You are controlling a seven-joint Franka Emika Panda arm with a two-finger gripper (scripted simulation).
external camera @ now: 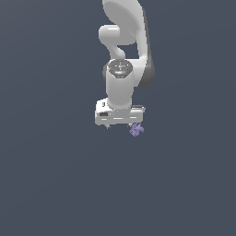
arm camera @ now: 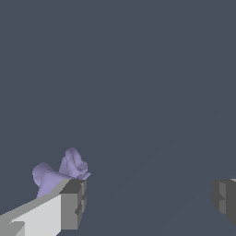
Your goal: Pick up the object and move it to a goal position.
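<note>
End effector [arm camera: 147, 203] wide apart, one finger [arm camera: 73, 205] beside lavender object [arm camera: 60, 173].

Smooth, glossy white shell, like moulded plastic, on the arm [external camera: 122, 41], with soft highlights on the rounded joints near the top centre of the exterior view. Darker grey, matt band along the arm's side, right of centre. Flat, satin white on the gripper [external camera: 120, 124] body, hard-edged and boxy. Matt grey on the fingertips [arm camera: 73, 203], faceted and slightly notched, lower left and lower right of the wrist view. Lavender-purple, lumpy, softly shaded on the object [arm camera: 62, 173], matt with a faint sheen, folded and uneven, no clear material. Uniform matt slate-blue on the ground [external camera: 50, 184], smooth, no grain or texture.
</note>
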